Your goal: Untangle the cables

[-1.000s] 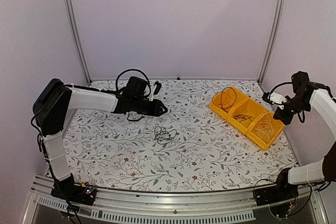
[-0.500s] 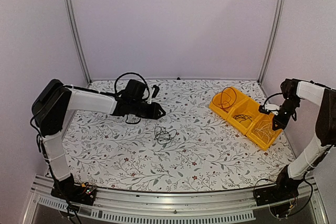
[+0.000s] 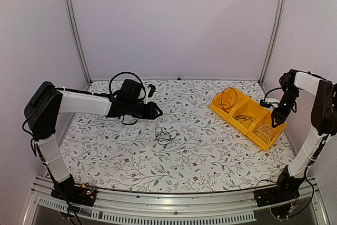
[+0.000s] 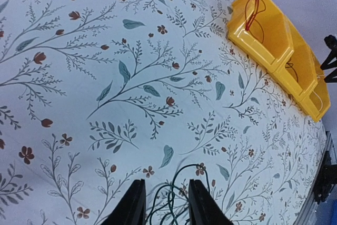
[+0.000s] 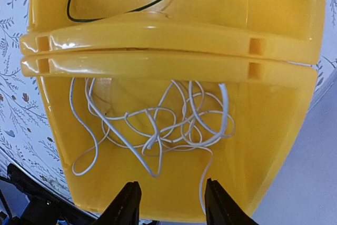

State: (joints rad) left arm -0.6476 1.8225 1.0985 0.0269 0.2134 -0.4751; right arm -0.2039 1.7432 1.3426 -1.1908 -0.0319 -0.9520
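A small clump of dark cables [image 3: 165, 135] lies on the flowered table, just ahead of my left gripper [image 3: 152, 110]. In the left wrist view the left gripper [image 4: 166, 206] is open, and dark loops [image 4: 181, 180] lie on the cloth between and beyond its fingers. My right gripper [image 3: 276, 118] hangs over the near compartment of the yellow tray [image 3: 229, 120]. It is open [image 5: 171, 204] above a loose white cable [image 5: 152, 130] lying in that compartment, with one strand trailing down between the fingers. A black cable [image 5: 105, 9] lies in the middle compartment and a red one [image 3: 227, 98] in the far compartment.
The yellow tray stands at the back right, close to the right wall and frame post [image 3: 274, 30]. A thick black robot cable [image 3: 124, 77] loops above the left arm. The table's far edge meets the back wall.
The right arm moved down over the tray's near compartment, and its jaws now stand apart. The left arm drew back slightly to the left.
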